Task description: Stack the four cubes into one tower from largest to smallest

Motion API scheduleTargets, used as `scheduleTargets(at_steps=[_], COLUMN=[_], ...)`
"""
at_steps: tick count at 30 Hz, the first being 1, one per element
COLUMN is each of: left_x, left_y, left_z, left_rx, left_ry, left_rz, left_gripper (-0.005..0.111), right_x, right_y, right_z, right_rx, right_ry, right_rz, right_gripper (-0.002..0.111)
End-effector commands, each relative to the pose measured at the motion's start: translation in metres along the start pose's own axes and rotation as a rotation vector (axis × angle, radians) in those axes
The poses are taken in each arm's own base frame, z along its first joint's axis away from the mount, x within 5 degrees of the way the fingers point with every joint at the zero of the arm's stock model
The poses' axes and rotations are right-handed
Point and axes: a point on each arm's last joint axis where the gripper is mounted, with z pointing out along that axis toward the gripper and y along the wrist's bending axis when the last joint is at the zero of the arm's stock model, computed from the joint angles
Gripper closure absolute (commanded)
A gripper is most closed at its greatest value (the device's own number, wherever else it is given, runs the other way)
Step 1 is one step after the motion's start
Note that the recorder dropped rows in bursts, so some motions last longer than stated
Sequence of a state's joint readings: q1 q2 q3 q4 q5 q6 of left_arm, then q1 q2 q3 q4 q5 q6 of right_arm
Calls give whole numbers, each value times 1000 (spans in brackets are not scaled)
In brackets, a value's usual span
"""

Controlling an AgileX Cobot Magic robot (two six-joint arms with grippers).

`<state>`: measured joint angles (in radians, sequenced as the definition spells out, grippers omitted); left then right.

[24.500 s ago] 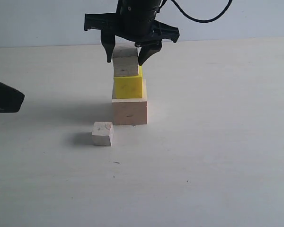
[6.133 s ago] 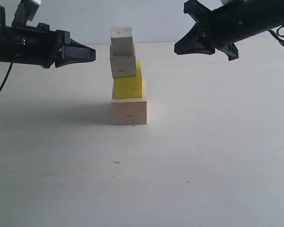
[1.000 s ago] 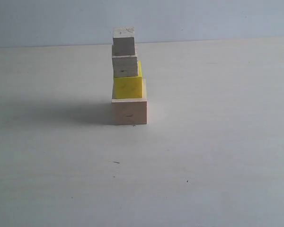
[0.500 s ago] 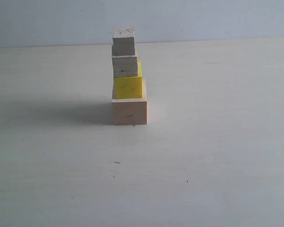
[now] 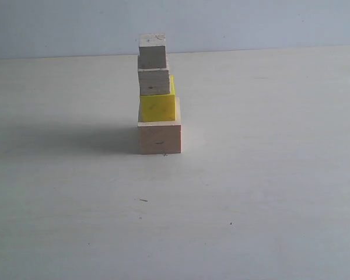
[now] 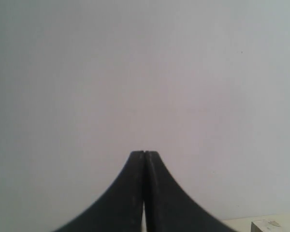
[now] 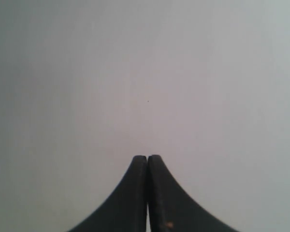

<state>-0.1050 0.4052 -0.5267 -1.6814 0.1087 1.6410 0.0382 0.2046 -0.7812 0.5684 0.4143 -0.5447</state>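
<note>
Since all four cubes stand in one column, the task looks finished, and the tower (image 5: 156, 87) rests on the worktop (image 5: 268, 192) with nothing touching it.

The largest cube (image 5: 160, 138), pale bare wood, is the base and serves as the landmark. Directly on top of it sits the yellow cube (image 5: 158, 108). One level higher above the base is the medium wooden cube (image 5: 154, 82), and highest above it is the smallest cube (image 5: 152, 51). In the exterior view the upper three sit towards the base's left face, nearly flush with it, so the steps show only on the base's right side.

I judge these blocks to be stiff, light and dry-faced, not fragile. Each would best be taken by two opposite side faces at mid height, with the pads flat against the wood. The smallest offers little face to grip. A sideways nudge to the upper cubes would probably slide them off, since only their own weight holds them there.

No container is in view, so nothing is held in one.

The left hand (image 6: 144, 159) is closed, jaws pressed together with nothing between them. The right hand (image 7: 148, 162) is closed and empty likewise. Both face a blank wall, well away from the base cube.
</note>
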Motion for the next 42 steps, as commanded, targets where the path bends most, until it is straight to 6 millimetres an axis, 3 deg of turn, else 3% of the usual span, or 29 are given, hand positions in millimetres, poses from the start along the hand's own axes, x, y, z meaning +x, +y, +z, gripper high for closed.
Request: scheduleTargets(at_steps=[1, 26, 29, 37, 42], left_x=[1, 0, -4, -16, -20], left_y=[0, -1, 1, 2, 3], left_z=[-1, -3, -10, -54, -66], left_rx=[1, 11, -21, -171, -224], left_ry=[3, -3, -37, -223, -274], left_rz=[-13, -19, -11, -25, -11], left_gripper=[107, 107, 107, 107, 107], right_x=[1, 1, 1, 1, 1], right_y=[1, 1, 1, 1, 1], right_z=[-4, -4, -4, -4, -4], right_rx=[6, 3, 3, 3, 3], right_ry=[-7, -9, -9, -9, -9], right_rz=[3, 13, 13, 13, 13], right_gripper=[108, 108, 108, 108, 108])
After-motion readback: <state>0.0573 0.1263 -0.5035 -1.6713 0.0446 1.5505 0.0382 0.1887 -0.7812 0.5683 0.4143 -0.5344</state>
